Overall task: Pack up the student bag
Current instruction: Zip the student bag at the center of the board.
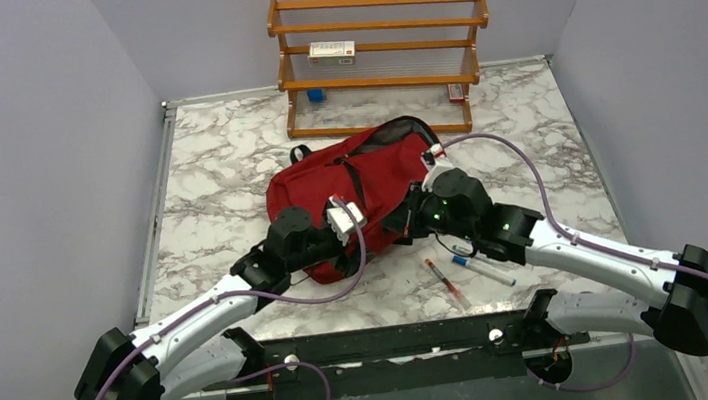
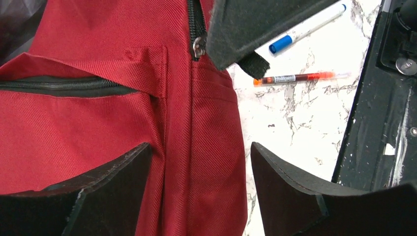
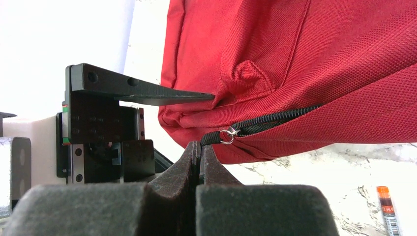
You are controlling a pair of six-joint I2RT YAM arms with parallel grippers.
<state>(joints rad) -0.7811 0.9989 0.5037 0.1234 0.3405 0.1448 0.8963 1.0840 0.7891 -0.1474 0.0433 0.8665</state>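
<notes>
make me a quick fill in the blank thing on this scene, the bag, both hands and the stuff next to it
1. The student bag lying on the marble table is ___ in colour.
2. The left hand hangs over the bag's edge with its jaws ___.
3. The right hand is ___ on the zipper pull.
4. The marker lying on the table beside the bag has a ___ cap.

Missing words: red; open; shut; blue

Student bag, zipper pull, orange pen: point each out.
student bag (image 1: pixel 309 190): top external view, on the red front panel.
zipper pull (image 3: pixel 227 135): right wrist view, on its metal ring.
orange pen (image 2: pixel 295 77): left wrist view, on the middle of the barrel.
</notes>
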